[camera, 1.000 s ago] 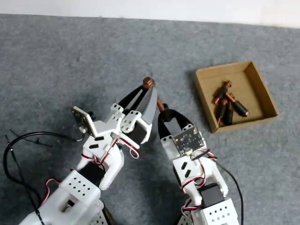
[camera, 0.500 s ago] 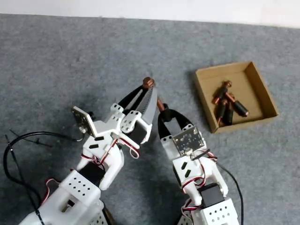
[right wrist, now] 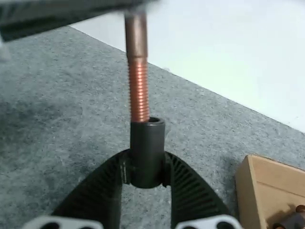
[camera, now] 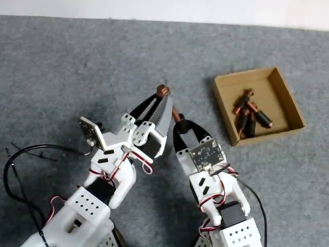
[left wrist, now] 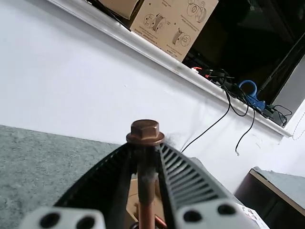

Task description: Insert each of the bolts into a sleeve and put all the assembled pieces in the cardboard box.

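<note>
Nothing has moved: left pincer [left wrist: 145, 151] clamps the bolt [left wrist: 145, 132], right pincer [right wrist: 146, 162] clamps the sleeve [right wrist: 147, 143].

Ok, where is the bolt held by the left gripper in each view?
High view: bolt near the centre, head just past the tips of the left gripper.
Left wrist view: bolt clamped in that gripper, head past its tips.
Right wrist view: its threaded end meets the mouth of the sleeve.
Shared landmark: the grey mat.

light: bright, diffuse | shadows: soft on grey mat [camera: 100, 110] (beside left arm [camera: 110, 177]) | wall [left wrist: 71, 86]: washed white
</note>
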You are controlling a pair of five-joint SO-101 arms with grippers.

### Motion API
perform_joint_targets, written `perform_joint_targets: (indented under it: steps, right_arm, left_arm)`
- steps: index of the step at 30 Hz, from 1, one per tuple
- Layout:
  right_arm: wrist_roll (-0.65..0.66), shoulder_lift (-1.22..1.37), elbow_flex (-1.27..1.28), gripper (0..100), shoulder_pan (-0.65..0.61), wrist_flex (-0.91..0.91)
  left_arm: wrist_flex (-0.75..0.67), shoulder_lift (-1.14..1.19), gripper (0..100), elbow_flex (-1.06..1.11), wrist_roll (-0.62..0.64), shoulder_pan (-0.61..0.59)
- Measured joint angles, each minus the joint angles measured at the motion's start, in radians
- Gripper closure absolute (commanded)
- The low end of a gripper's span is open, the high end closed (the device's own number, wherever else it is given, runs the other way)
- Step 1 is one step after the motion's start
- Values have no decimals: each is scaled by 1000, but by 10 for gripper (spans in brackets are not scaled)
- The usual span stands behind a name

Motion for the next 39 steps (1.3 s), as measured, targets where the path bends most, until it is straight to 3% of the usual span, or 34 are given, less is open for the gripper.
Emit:
perform_joint_targets:
  steps: [25,39]
  right_arm:
    - [2,2,0,993,-11,9]
    - [3,2,0,993,-34,9]
  left_arm:
    - [0,0,994,15,5,0]
    - [72,-11,994,15,0,-9]
